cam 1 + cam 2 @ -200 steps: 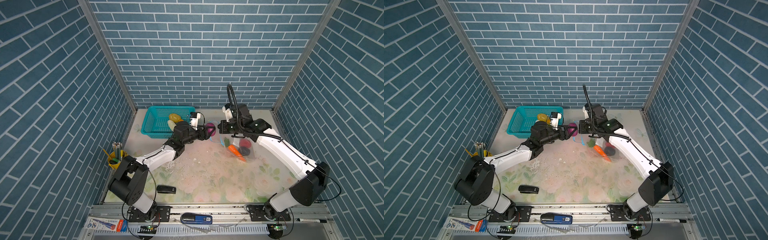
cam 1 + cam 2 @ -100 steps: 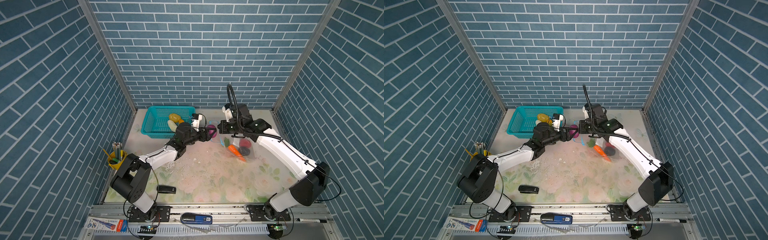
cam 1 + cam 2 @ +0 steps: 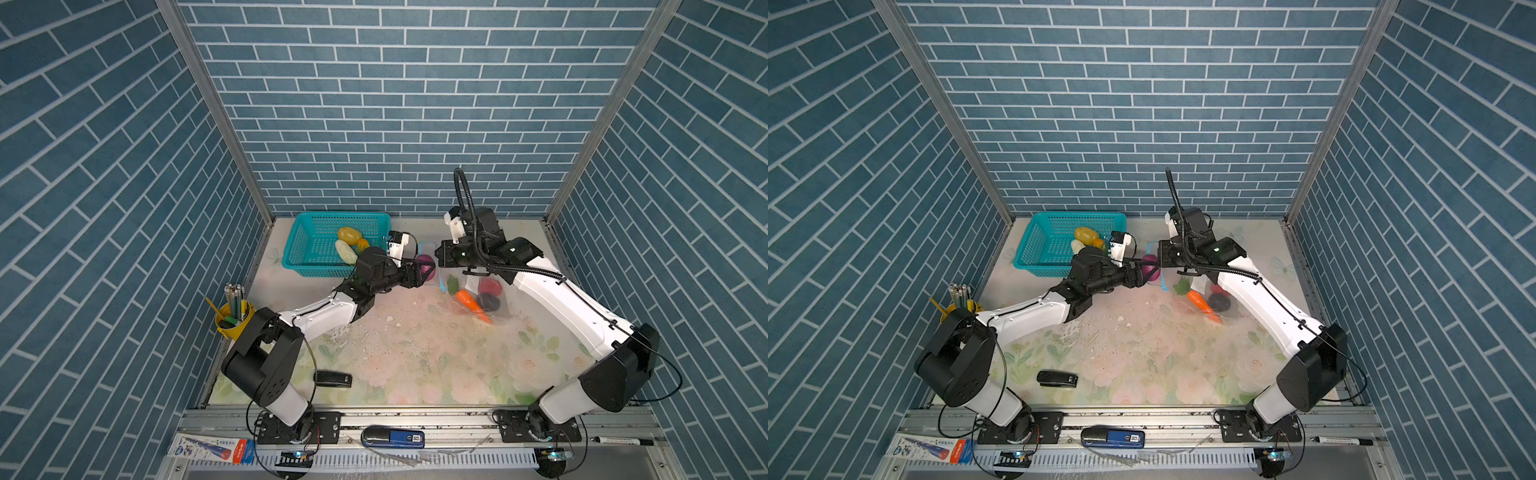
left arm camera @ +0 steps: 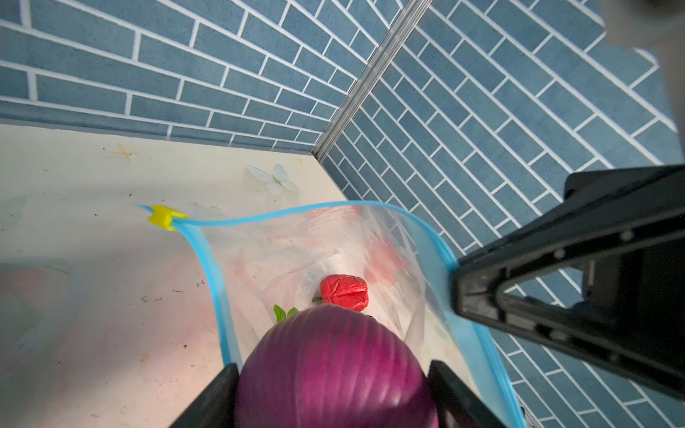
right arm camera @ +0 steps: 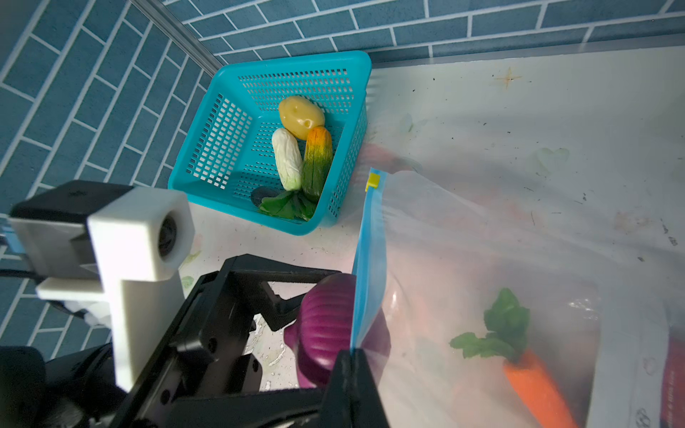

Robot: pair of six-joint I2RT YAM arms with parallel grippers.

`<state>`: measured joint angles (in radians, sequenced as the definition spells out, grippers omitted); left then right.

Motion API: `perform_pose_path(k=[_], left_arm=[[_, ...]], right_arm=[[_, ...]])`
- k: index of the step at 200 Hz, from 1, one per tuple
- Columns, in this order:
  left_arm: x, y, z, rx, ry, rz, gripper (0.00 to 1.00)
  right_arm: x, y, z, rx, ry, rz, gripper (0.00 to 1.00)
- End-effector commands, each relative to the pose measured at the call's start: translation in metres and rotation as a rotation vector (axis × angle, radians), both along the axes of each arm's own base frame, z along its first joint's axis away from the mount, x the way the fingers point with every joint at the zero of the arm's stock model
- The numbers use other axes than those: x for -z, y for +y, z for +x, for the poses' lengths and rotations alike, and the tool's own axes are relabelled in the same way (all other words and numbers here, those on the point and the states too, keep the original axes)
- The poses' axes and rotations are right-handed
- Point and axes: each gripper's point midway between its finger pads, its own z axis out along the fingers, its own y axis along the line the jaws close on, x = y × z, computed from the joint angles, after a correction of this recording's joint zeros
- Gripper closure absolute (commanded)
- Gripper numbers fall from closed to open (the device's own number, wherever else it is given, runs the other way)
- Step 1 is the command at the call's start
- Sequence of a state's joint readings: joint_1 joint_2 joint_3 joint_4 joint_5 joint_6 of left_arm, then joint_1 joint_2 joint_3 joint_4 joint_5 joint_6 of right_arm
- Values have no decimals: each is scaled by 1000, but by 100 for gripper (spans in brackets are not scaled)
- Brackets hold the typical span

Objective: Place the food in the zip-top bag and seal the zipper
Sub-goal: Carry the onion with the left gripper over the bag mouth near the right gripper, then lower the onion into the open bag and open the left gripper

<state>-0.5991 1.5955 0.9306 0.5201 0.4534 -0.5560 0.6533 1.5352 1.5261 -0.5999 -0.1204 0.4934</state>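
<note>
Blue brick walls enclose a floral tabletop (image 3: 415, 357). In both top views the left gripper (image 3: 420, 271) clasps a purple onion (image 3: 426, 265) at the mouth of the zip-top bag (image 3: 503, 307). Left wrist view: the onion hangs over the open blue zipper (image 4: 213, 274), yellow slider (image 4: 163, 216) at its far end. Right wrist view: the right gripper (image 5: 350, 365) pinches the zipper strip; a carrot (image 5: 533, 381) lies inside the bag
</note>
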Motion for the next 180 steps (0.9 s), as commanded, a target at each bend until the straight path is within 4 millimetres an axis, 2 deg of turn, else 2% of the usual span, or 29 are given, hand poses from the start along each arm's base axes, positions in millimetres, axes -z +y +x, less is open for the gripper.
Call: perform_pose_path(k=[1,54,111,180], left_arm=[[7,-1,-2,5,-11,39,54],[16,-1,-5,5,-6,94,51],[19,-4,-7,20,-6,149,41],[13,-4,-7,8,-26,157,32]], right_arm=[[-10,1,0,6,-11,37,100],[-10,0,-1,7,-15,37,100],[-10,1,-1,8,-14,38,100],[-8,2,0,5,-10,38,100]])
